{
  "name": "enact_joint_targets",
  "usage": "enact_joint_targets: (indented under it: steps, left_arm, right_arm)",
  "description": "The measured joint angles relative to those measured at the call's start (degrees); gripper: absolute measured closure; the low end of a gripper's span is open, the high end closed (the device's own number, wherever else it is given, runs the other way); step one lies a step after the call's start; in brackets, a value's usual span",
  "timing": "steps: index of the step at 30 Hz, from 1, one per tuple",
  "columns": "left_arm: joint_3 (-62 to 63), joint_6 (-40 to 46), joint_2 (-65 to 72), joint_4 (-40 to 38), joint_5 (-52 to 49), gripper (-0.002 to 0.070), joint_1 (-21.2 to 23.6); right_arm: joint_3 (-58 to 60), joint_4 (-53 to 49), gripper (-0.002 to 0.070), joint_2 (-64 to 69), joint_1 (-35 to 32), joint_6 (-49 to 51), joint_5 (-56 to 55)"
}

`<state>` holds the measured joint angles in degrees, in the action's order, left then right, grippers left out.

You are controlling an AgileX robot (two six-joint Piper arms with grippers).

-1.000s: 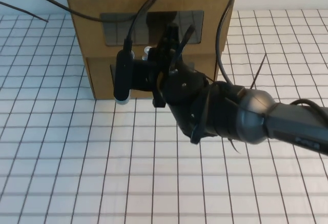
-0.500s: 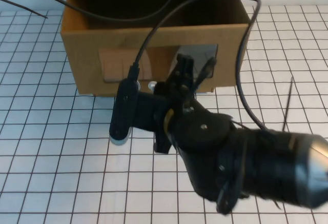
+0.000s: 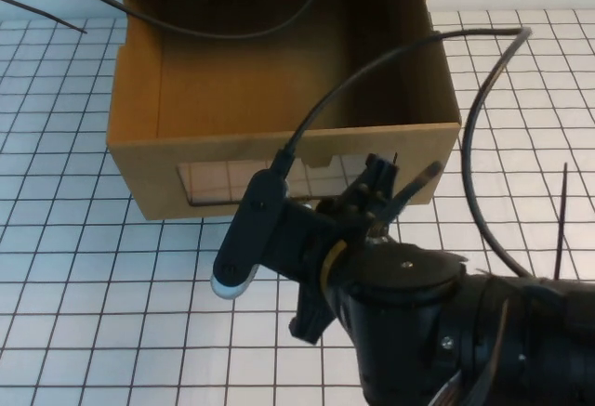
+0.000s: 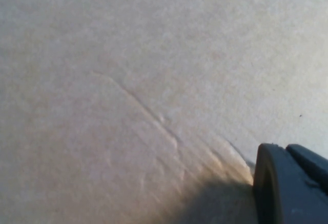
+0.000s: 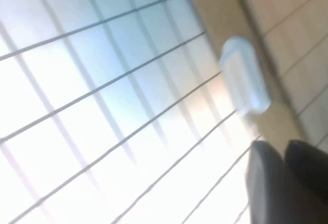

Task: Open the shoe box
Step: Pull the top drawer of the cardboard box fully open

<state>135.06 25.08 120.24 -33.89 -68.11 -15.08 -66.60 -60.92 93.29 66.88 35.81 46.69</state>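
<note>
Shoe box (image 3: 279,81) of brown cardboard sits at the far side of the white, grid-lined table (image 3: 93,285), about the middle of its width. In the high view it is open: the hollow brown inside shows, with plain walls on the left, the right and the far side. Its near front panel (image 3: 158,183) has a clear window (image 3: 251,180), and grid lines show through it.

The right gripper (image 3: 395,183) sits at the lower edge of that front panel, towards its right end, on a bulky black arm that comes in from the near right corner. Whether it is open or closed, or has hold of the cardboard, cannot be told. A black bar with a white tip (image 3: 244,248) juts out from the arm to the left, just below the panel. Black cables (image 3: 483,146) loop above the arm and over the box.

The left gripper (image 4: 289,183) shows only in the left wrist view, close against a creased, bare cardboard face (image 4: 128,90); its state cannot be told.
</note>
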Motion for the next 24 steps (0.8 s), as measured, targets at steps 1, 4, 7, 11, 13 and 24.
enact_joint_targets:
  steps: [1,4,7,11,13,24]
  left_arm:
    - [0.0,0.0,0.0,0.0,0.0,0.0676,0.0]
    - [0.0,0.0,0.0,0.0,0.0,0.0676,0.0]
    - [0.2,0.0,-0.2,0.0,0.0,0.0676,0.0]
    - [2.0,0.0,-1.3,0.5,-2.6,0.0676,0.0]
    - [3.5,0.0,-2.3,0.8,-3.5,0.0676,0.0]
    - [7.0,-0.4,-13.6,3.0,-4.5,0.0676,0.0]
  right_arm:
    - [0.0,2.0,0.0602,-0.5,0.2,0.0,0.2]
    - [0.0,8.2,0.0499,-2.9,1.7,-0.3,1.2]
    - [0.0,12.0,0.0463,-6.4,4.4,-0.9,3.7]
    - [0.0,13.4,0.0524,-12.0,6.4,-0.9,8.8]
    - [0.0,13.4,0.0576,-14.7,6.1,-0.9,11.1]
    - [-4.4,23.3,0.0686,-22.9,-11.1,-5.2,14.3]
